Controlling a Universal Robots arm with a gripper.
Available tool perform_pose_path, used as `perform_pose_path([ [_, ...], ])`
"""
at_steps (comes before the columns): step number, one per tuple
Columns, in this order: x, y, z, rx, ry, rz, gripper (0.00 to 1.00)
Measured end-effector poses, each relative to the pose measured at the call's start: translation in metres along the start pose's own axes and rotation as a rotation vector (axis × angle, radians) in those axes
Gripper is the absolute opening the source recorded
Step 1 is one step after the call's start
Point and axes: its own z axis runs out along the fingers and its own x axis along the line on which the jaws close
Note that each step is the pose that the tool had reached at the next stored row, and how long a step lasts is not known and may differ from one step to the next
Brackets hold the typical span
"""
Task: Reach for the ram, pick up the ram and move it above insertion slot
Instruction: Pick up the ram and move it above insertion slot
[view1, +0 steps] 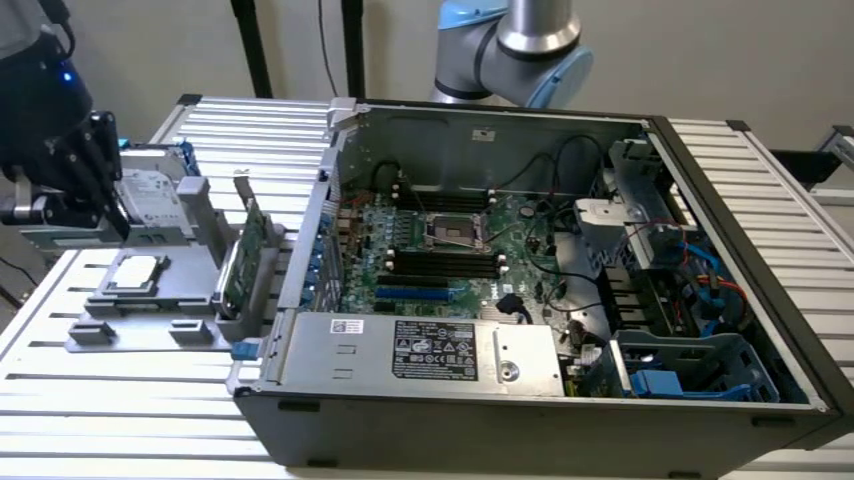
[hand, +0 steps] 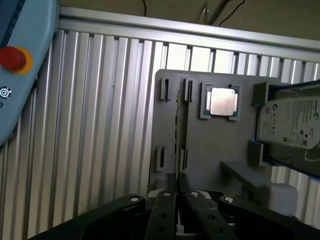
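Two fingers (hand: 168, 195) of the gripper (hand: 177, 182) sit clamped on the thin ram (hand: 177, 125), edge-on over the gray tray (hand: 210, 150).

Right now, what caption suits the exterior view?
Gripper poised over grey parts holder with hard drive, processor and green card, beside an open computer case.

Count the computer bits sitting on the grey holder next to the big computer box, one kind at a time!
ram, standing on its thin edge: 1
green card: 1
silver chip: 1
hard drive: 1
Total: 4
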Motion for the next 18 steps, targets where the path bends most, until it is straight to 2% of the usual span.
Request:
perform_pose_path([
  [5, -0.004, -0.011, -0.0223, 0.0, 0.0001, 0.0, 0.13],
  [7, -0.005, -0.0151, -0.028, -0.0001, -0.0004, 0.0, 0.13],
  [11, -0.006, -0.0243, -0.0336, -0.0016, -0.0045, 0.0, 0.13],
  [18, -0.009, -0.0434, -0.0359, -0.0017, -0.0098, 0.0, 0.13],
])
